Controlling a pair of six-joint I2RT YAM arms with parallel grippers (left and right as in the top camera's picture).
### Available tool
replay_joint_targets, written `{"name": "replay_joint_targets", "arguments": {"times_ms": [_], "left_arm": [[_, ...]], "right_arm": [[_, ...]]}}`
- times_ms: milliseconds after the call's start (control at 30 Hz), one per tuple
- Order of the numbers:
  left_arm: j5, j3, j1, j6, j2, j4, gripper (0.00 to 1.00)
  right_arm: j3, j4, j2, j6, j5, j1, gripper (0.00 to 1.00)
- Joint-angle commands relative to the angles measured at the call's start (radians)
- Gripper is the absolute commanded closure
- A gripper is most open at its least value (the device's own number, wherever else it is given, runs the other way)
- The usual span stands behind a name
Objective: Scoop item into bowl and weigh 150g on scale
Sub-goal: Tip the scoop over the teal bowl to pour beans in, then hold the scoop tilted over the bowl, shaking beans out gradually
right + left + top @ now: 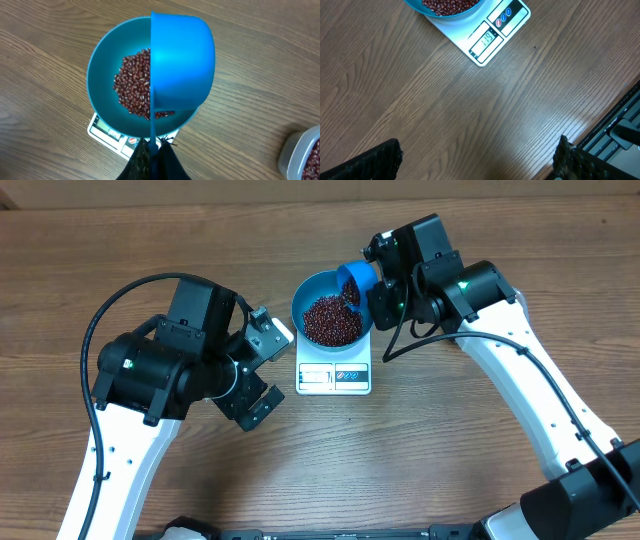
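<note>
Bowl point(102, 95) beneath scoop point(182, 60) in right claw point(152, 152)

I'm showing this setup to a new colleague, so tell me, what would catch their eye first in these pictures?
The bright blue bowl of dark red beans sits on the white scale near the middle of the table. The right end effector holds a blue scoop tipped over the bowl. The left end effector hangs wide open over the table beside the scale.
</note>
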Motion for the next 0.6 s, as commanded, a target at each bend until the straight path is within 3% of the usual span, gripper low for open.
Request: {"name": "replay_joint_targets", "arguments": {"times_ms": [0,567], "left_arm": [[0.001,0.021,-0.002,0.000,-0.011,0.001,0.00],[0.000,0.021,-0.002,0.000,-0.011,0.001,0.01]], "right_arm": [[0.037,0.009,-0.042,0.002,0.032,0.019,0.96],[0.046,0.002,-0.047,0.000,0.054,0.021,0.96]]}}
